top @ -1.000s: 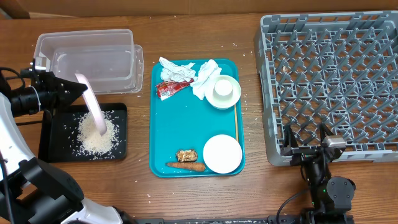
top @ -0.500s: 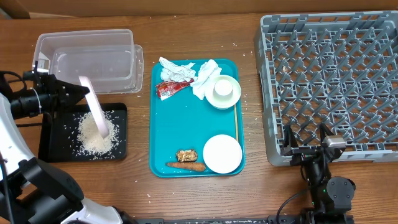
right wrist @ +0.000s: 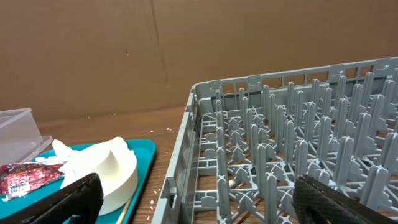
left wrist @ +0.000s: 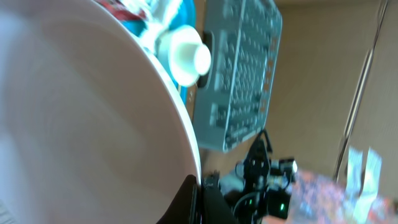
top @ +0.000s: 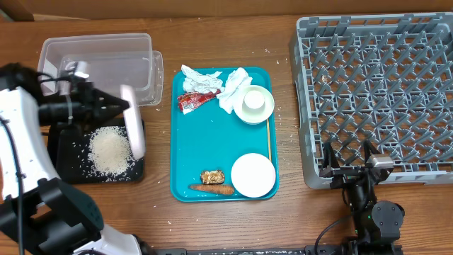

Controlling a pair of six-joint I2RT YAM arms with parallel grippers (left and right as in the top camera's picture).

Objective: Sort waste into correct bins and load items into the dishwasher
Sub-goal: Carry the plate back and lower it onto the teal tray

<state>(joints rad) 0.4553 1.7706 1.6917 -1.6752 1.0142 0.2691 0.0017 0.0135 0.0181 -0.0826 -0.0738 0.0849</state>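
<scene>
Since a second ago the left gripper (top: 113, 108) has swung rightward, carrying the large plate (top: 134, 131) off the rice pile to the right edge of the black tray (top: 64, 173). Its jaws are clamped on the plate's rim, holding the smooth, glossy white disc on edge, so that from overhead it shows as a narrow tilted sliver. In the left wrist view the plate's pale face fills roughly the left half of the picture and blocks what is behind it. Loose white rice (top: 110, 150) lies in a grainy mound in the shallow tray, with stray grains around it. Behind the tray stands the clear plastic tub (top: 99, 67). On the flat teal serving tray (top: 205, 142) rest crumpled napkins (top: 233, 92), a shiny red wrapper (top: 195, 101), a small round bowl (top: 255, 103), a smaller plate (top: 253, 175), a brown food chunk (top: 211, 176), an orange carrot (top: 211, 188) and a thin wooden stick (top: 269, 142) along the right rim. To the right sits the square grey dish rack (top: 375, 85) with upright pegs. The right gripper (top: 348, 157) hangs at the rack's near edge, jaws wide apart and holding nothing.
</scene>
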